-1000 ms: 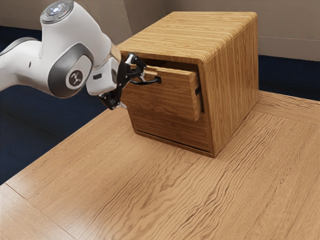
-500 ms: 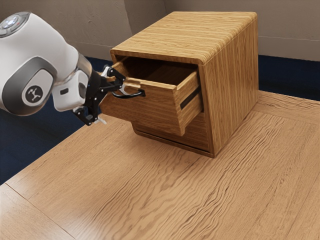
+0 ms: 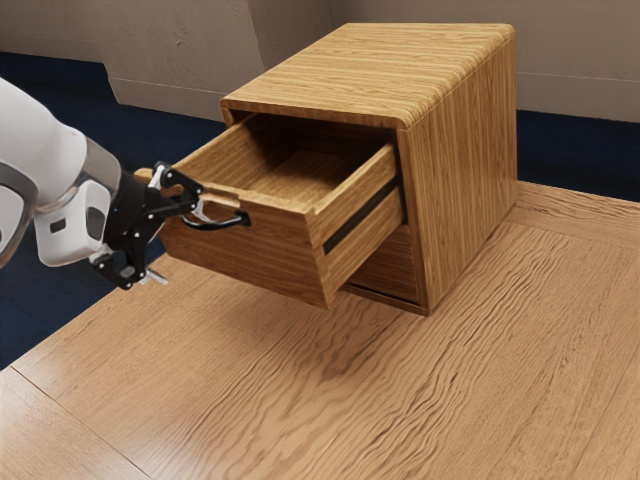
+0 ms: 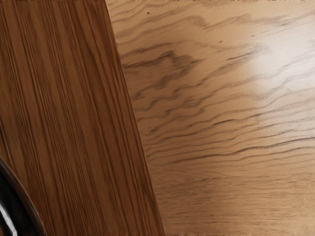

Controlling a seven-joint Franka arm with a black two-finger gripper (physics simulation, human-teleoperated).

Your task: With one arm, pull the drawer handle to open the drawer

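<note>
A wooden cabinet (image 3: 455,140) stands on the table. Its upper drawer (image 3: 270,235) sticks far out toward the exterior view's left, its inside bare. A black curved handle (image 3: 222,221) is on the drawer front. My black gripper (image 3: 188,203) is at that handle, fingers spread wide, one hooked at its bar and the other free below. In the wrist view the drawer front (image 4: 64,123) runs close beside my hand, with a dark curve of the handle (image 4: 12,206) at the corner and the table top (image 4: 226,123) beyond.
The wooden table (image 3: 400,390) spreads wide in front of and beside the cabinet. Its edge (image 3: 60,330) lies just below my hand, with dark blue floor (image 3: 60,100) beyond. A lower drawer front (image 3: 395,275) stays flush in the cabinet.
My hand has drawn back toward the exterior view's left with one finger hooked at the handle. The drawer has slid from slightly open to far out.
</note>
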